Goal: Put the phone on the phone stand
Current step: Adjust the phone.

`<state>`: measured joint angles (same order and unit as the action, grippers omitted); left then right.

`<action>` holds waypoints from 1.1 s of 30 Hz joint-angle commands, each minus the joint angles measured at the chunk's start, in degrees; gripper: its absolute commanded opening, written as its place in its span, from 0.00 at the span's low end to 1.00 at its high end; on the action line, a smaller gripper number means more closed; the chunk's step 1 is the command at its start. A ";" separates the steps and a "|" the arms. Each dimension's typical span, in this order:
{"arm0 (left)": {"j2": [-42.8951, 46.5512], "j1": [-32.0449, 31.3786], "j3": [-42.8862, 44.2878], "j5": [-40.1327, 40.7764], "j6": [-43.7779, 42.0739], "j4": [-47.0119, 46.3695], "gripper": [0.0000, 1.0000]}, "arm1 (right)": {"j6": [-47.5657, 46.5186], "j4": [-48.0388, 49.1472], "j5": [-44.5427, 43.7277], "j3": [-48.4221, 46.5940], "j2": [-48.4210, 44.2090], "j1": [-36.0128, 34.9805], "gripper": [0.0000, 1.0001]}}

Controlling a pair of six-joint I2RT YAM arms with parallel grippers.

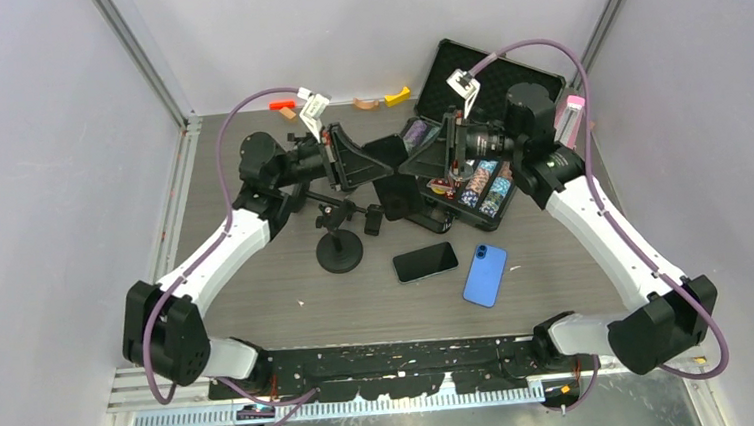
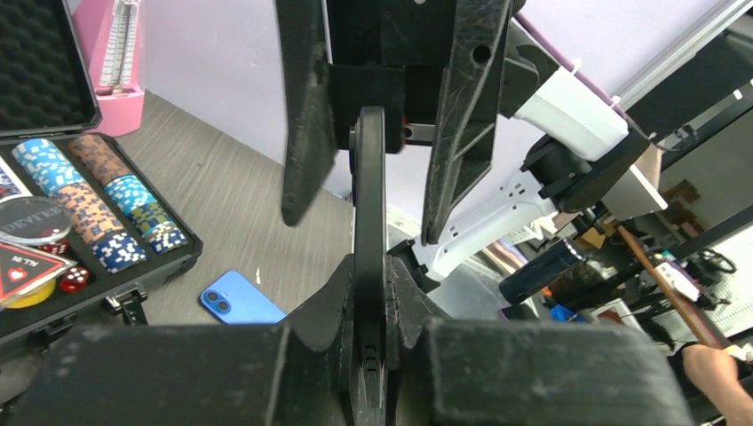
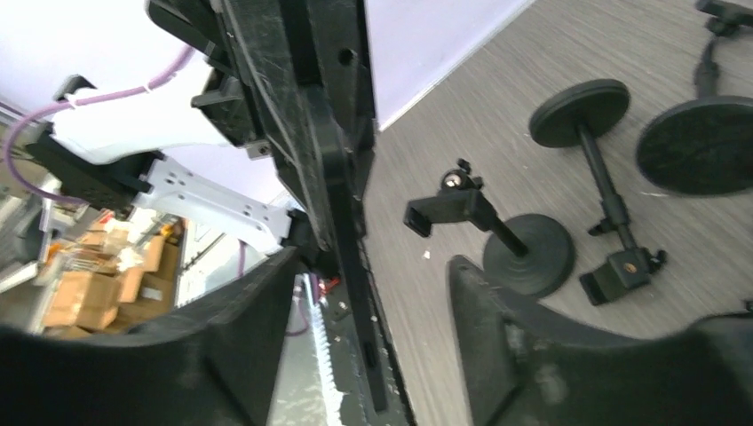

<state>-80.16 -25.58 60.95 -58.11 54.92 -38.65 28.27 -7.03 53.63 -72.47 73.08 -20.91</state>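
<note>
A black phone [image 2: 369, 204] hangs edge-on above the table's middle, and my left gripper [image 2: 371, 282] is shut on its middle. My right gripper [image 3: 360, 342] is open, its fingers [image 3: 497, 328] standing apart on either side of the same phone [image 3: 348, 240] without touching it. From above, the left gripper [image 1: 354, 161] and right gripper [image 1: 431, 156] face each other with the phone [image 1: 390, 162] between them. A black phone stand [image 1: 339, 249] with a round base and a clamp head stands on the table below and left of them, also seen as the stand [image 3: 531, 250] in the right wrist view.
Another black phone [image 1: 425, 262] and a blue phone [image 1: 485, 275] lie flat in front of the stand. An open case of poker chips [image 1: 484, 193] sits behind the right gripper. Two more round-based stands [image 3: 582, 114] lie near the first. A pink box [image 1: 569, 119] and small blocks [image 1: 385, 99] are at the back.
</note>
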 commanded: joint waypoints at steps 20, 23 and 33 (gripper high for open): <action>4.55 0.71 0.80 1.59 -7.21 2.46 0.00 | 0.03 5.53 5.17 4.70 -1.51 -1.98 0.62; 4.40 0.71 0.69 1.75 -7.27 2.44 0.00 | -0.46 5.47 5.24 4.70 -0.94 -2.41 0.60; 11.58 1.41 6.25 5.70 -32.74 34.30 0.00 | -20.12 -15.41 -3.13 -1.23 -4.85 -2.20 0.77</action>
<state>-74.46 -24.69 61.28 -55.99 38.33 -21.23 19.09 -13.02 55.46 -69.04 71.99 -23.20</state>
